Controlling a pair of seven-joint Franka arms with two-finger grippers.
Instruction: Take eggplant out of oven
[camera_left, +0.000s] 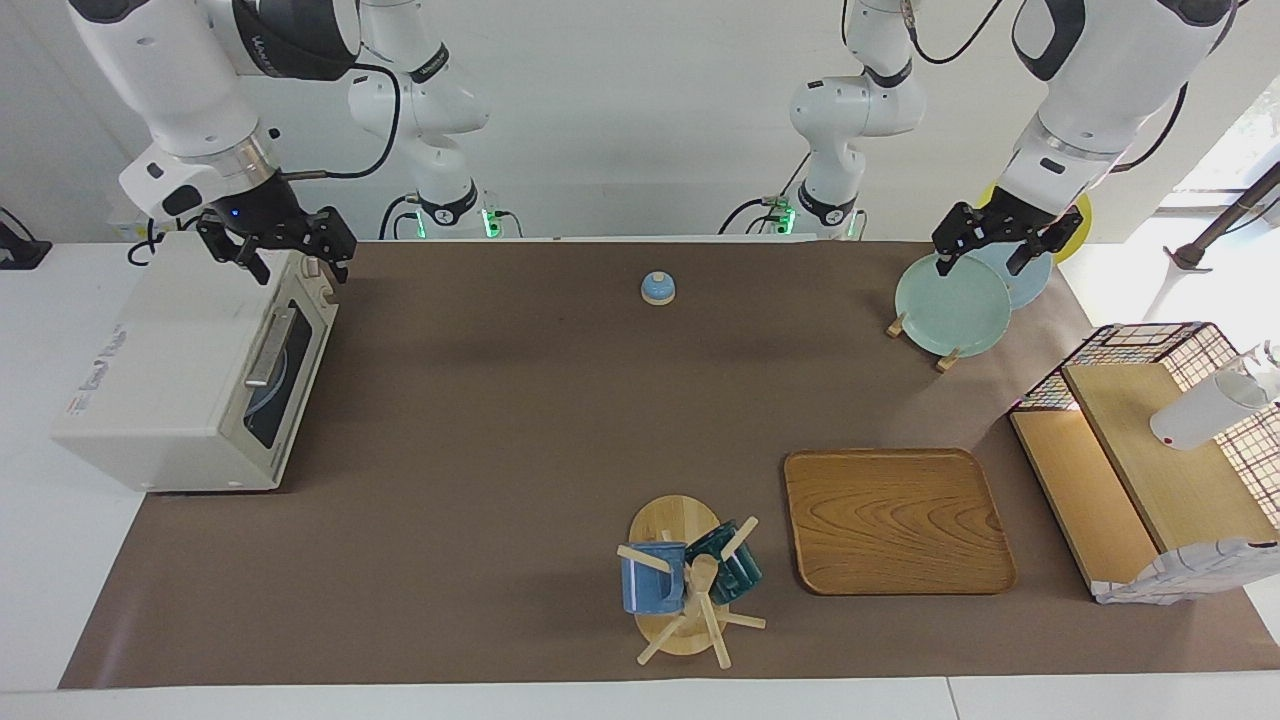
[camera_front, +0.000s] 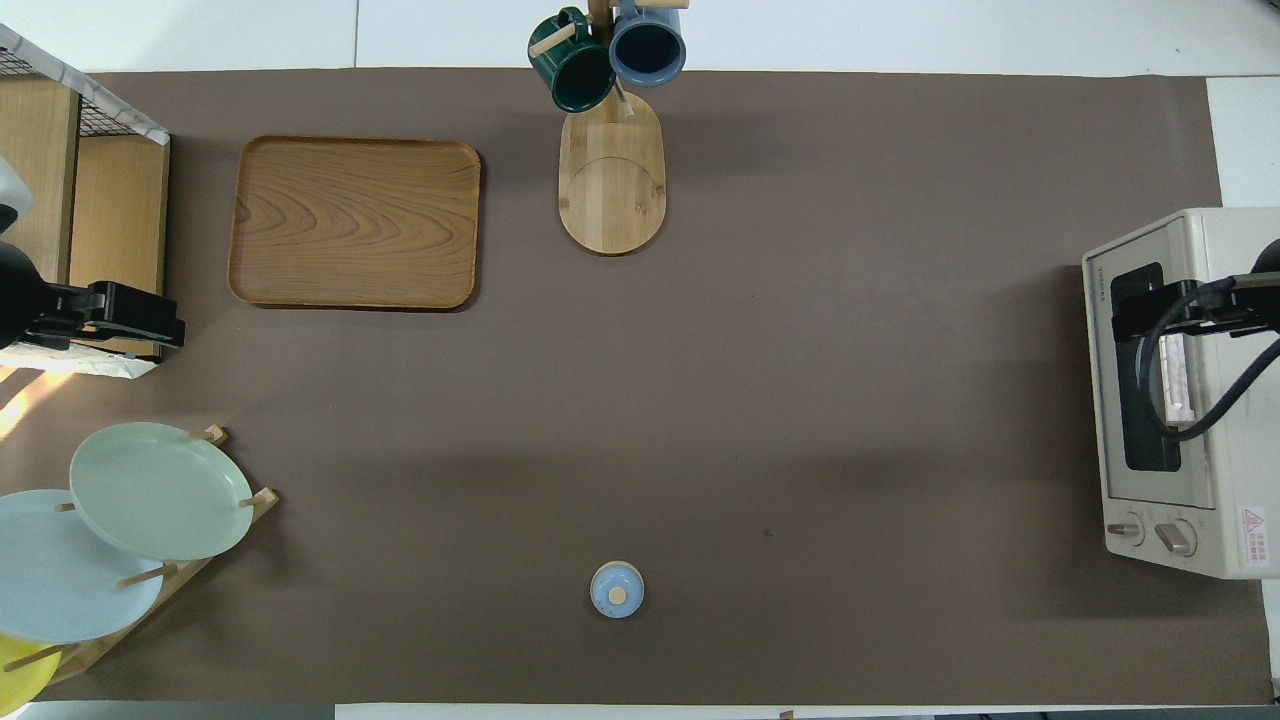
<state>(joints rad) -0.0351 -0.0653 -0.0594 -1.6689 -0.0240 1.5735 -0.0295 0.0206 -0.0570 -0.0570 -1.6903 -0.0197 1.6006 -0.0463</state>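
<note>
Eggplant hidden inside shut oven (camera_left: 190, 370); right tool (camera_left: 280, 250), fingers spread, hovers over its top corner and should lower squarely onto the door handle (camera_left: 268, 347); left tool (camera_left: 1000, 243), also spread, waits

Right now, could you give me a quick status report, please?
Right gripper over the toaster oven, open. Left gripper over the plate rack, open, waiting. Oven door shut; eggplant not visible.

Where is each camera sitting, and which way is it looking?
Facing view: high across the table, looking at both robots; arms show in part, cut off at the top, right gripper over the oven, left gripper over the plates.
Overhead view: above the robots' end, looking steeply down; only gripper parts show.
Both share the oven, plates and tray, turned half around.
</note>
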